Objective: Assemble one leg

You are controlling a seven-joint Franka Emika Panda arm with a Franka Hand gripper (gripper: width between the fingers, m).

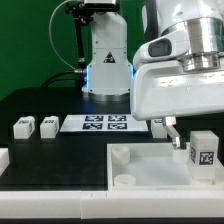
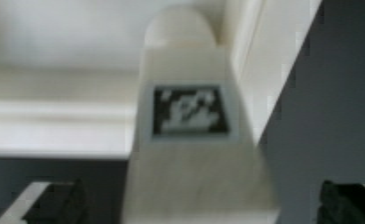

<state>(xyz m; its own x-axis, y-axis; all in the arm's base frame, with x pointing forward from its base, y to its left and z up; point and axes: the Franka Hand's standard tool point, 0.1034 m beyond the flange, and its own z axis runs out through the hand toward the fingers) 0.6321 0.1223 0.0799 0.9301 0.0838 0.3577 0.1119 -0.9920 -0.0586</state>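
Observation:
A white leg (image 1: 204, 150) with a black-and-white tag stands upright at the right end of the white tabletop (image 1: 130, 165) in the exterior view. My gripper (image 1: 190, 138) hangs just over it, with one dark finger (image 1: 171, 132) showing beside the leg. In the wrist view the leg (image 2: 200, 130) sits between the two fingertips (image 2: 37, 202), with dark gaps on both sides. The gripper (image 2: 197, 202) is open around the leg and not touching it. The second finger is hidden in the exterior view.
Two more legs (image 1: 23, 127) (image 1: 48, 124) stand on the black table at the exterior view's left. The marker board (image 1: 105, 122) lies behind the tabletop. The robot base (image 1: 105, 70) stands at the back.

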